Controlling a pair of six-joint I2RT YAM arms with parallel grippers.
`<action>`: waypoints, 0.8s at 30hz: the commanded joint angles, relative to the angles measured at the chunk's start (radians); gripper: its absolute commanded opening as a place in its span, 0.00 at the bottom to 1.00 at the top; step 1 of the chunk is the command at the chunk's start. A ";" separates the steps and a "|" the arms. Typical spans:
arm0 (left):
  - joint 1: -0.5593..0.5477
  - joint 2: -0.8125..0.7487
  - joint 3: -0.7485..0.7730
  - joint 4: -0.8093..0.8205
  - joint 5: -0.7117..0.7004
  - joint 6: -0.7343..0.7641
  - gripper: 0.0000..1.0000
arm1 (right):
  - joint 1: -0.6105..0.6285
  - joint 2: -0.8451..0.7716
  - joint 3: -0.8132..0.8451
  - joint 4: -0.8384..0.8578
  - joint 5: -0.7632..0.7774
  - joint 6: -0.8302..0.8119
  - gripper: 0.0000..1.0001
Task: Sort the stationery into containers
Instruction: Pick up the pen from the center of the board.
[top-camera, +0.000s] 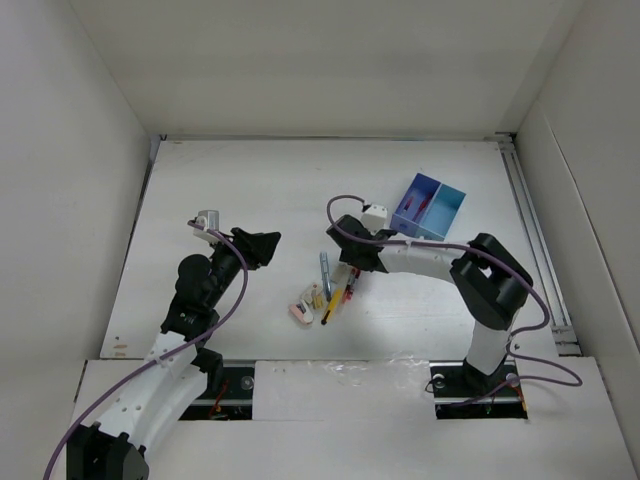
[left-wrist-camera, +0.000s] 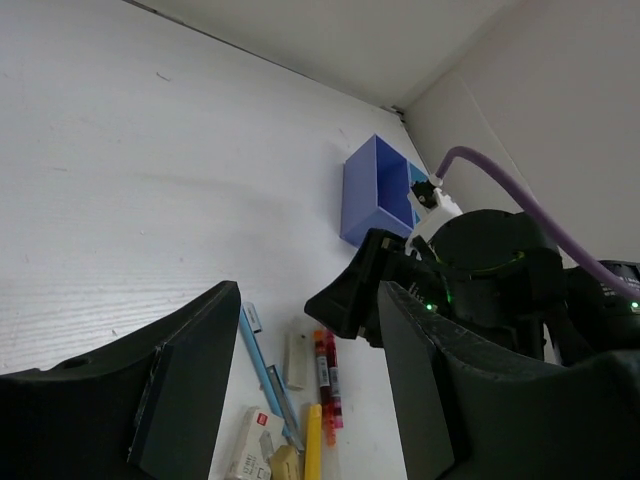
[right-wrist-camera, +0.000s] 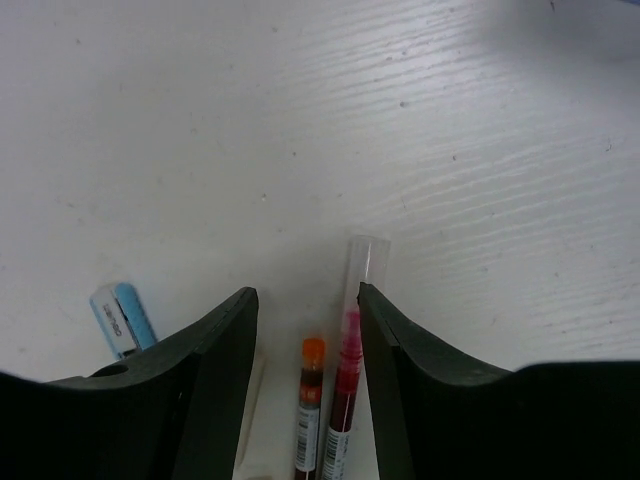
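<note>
From above, the right gripper (top-camera: 350, 268) hangs over the far end of the loose stationery pile. The left gripper (top-camera: 262, 245) sits off to the pile's left, apart from it, so the right arm is plainly the nearer. The pens lie roughly parallel, long axes running near-to-far with a slight slant. A thin red pen with a clear cap (top-camera: 350, 290) lies just under the right fingers, and a yellow-and-black pen (top-camera: 330, 306) lies beside it. The square two-compartment box (top-camera: 428, 207), dark blue and light blue, stands beyond the right wrist, well apart from the pile. The right arm folds at the elbow and reaches leftward, wrist pitched down.

From the left wrist, the left jaws stand wide with nothing between them (the pile shows low in the gap, farther off).

From the right wrist, the jaws are spread wide and empty, straddling the red pen and an orange-tipped pen (right-wrist-camera: 310, 410). Both long axes run across the closing line, so a straight descent and squeeze looks workable. The red pen lies close against one finger (right-wrist-camera: 400, 380); a blue-capped pen (right-wrist-camera: 125, 318) lies outside the other.
</note>
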 joint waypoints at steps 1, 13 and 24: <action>-0.003 -0.012 0.016 0.050 0.004 -0.002 0.54 | -0.042 0.015 0.037 0.015 0.036 0.038 0.51; -0.003 -0.012 0.016 0.040 0.014 -0.002 0.54 | -0.118 0.113 0.052 0.075 -0.027 0.046 0.51; -0.003 0.006 0.016 0.058 0.012 -0.002 0.54 | -0.109 -0.066 -0.001 0.042 0.042 0.063 0.37</action>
